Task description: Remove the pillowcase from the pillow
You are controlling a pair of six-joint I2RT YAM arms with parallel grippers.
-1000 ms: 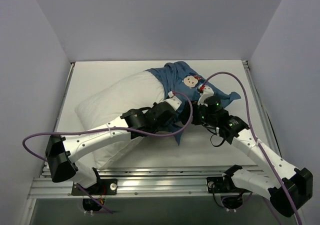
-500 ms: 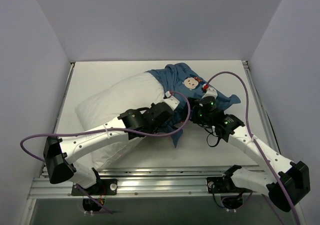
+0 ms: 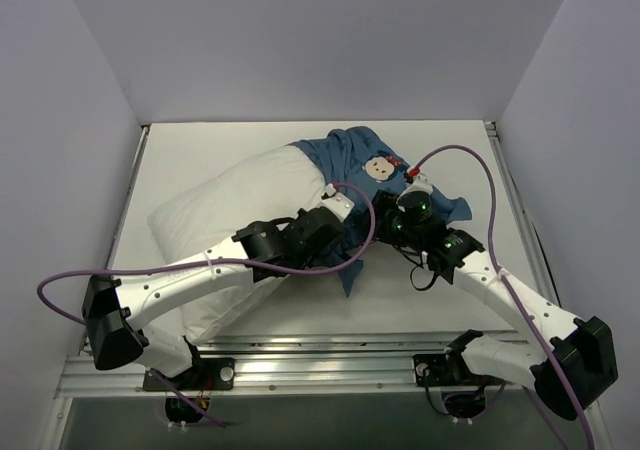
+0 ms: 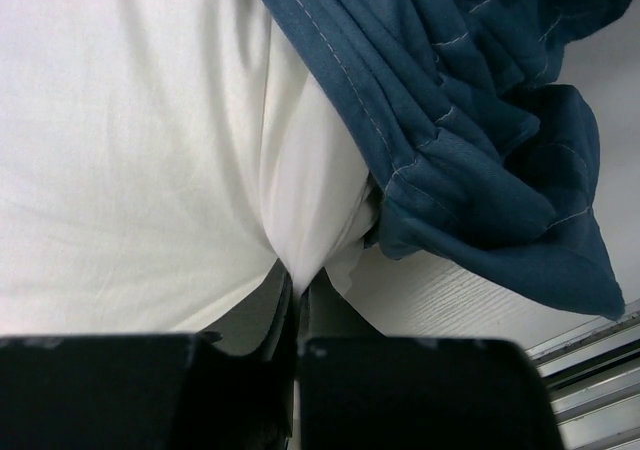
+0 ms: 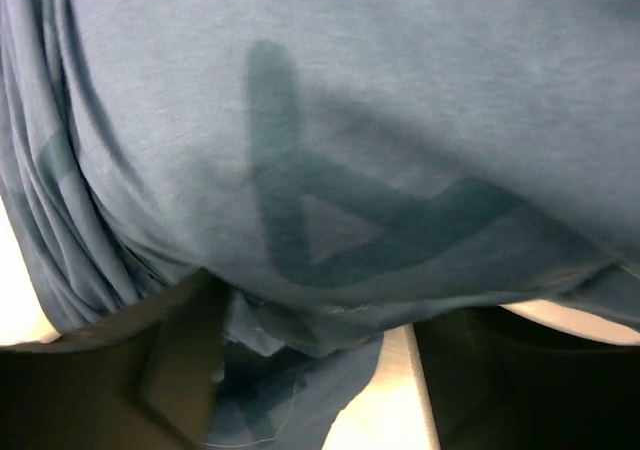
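The white pillow (image 3: 240, 200) lies slanted across the table. The dark-blue pillowcase (image 3: 350, 155), with a mouse face on it, is bunched over the pillow's far right end. My left gripper (image 3: 347, 232) is at the pillow's near right edge. In the left wrist view it (image 4: 298, 288) is shut on a pinch of white pillow (image 4: 150, 150), with pillowcase folds (image 4: 470, 120) just beyond. My right gripper (image 3: 388, 220) sits against the pillowcase's right side. In the right wrist view it (image 5: 320, 335) is open, its fingers (image 5: 180, 355) wide apart, with blue pillowcase (image 5: 380, 120) draped between and over them.
Grey walls enclose the white table (image 3: 200, 150) on three sides. A metal rail (image 3: 330, 355) runs along the near edge and shows in the left wrist view (image 4: 590, 360). Purple cables (image 3: 470, 160) loop over both arms.
My right gripper has moved a little farther in against the pillowcase. The left arm has drawn slightly left and nearer with the pillow. The pillowcase bunch has shifted a little left.
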